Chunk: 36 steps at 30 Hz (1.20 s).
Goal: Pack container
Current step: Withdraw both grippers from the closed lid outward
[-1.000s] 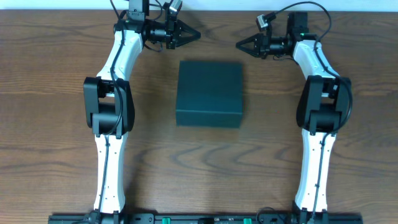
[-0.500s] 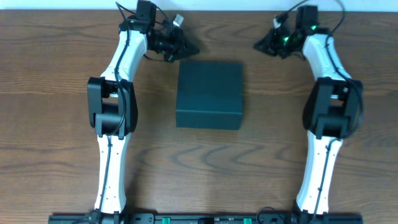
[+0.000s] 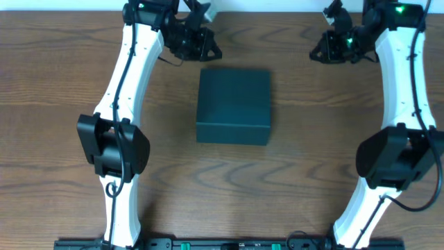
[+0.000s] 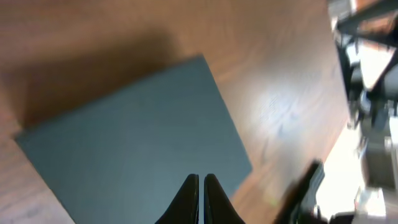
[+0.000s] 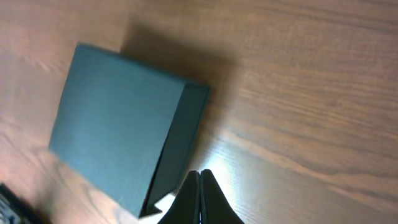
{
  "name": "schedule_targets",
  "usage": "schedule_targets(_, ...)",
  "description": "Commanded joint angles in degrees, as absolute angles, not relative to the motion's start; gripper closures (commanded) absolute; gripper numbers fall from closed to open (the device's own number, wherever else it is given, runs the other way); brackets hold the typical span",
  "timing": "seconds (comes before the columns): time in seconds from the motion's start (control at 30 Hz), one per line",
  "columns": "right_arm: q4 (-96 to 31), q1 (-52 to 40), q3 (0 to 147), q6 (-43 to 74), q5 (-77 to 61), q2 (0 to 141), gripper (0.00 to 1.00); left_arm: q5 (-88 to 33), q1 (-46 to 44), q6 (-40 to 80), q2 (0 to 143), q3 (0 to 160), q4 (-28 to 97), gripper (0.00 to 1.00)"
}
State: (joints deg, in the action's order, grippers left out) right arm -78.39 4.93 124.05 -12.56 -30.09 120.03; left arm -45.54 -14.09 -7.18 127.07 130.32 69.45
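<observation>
The dark teal-green container [image 3: 234,104] sits closed in the middle of the wooden table; its lid is down. It also shows in the left wrist view [image 4: 134,146] and in the right wrist view [image 5: 121,130]. My left gripper [image 3: 210,51] is raised at the far left of the box, just beyond its back left corner, fingers together and empty [image 4: 201,180]. My right gripper [image 3: 318,51] is raised at the far right, well clear of the box, fingers together and empty [image 5: 199,176].
The wooden table [image 3: 55,125] spreads around the box. The table's far edge meets a white wall strip [image 3: 277,5] at the top. Both arms rise from bases at the near edge.
Both arms have lifted. The right gripper moved right, away from the box. The left gripper stayed near the box's back left corner. The box has not moved.
</observation>
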Motion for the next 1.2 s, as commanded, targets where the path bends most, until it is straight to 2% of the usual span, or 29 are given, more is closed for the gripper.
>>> schedule_targets(0.0,-79.24,7.16,123.94,-18.59,-33.15,114.15,0.98,-45.69,-15.20,-17.87,128.14,129.82,72.66,0.94)
schedule_targets(0.2,-80.14,10.24,118.93,-26.02,-40.14,103.13,0.98,-49.80,-15.53,-25.41,128.16,129.10,77.14,0.94)
schedule_targets(0.5,-71.16,10.90,94.13,-28.36,-45.58,86.08,0.98,-50.98,-16.91,-28.27,128.16,120.07,71.68,0.94)
schedule_targets(0.67,-72.14,10.50,82.67,-28.42,-54.50,83.99,0.99,-51.24,-16.93,-26.72,128.16,114.52,65.06,0.94)
schedule_targets(1.0,-69.32,3.68,64.69,-29.39,-54.46,84.01,0.98,-50.96,-16.93,-21.91,128.25,107.42,54.46,0.94)
schedule_targets(1.07,-64.25,0.78,61.60,-26.15,-54.37,84.01,0.99,-50.87,-16.93,-21.26,128.66,107.35,53.65,0.94)
schedule_targets(1.17,-52.66,-3.42,56.80,-14.59,-50.52,84.01,0.98,-51.11,-16.93,-20.45,130.02,107.35,53.54,0.94)
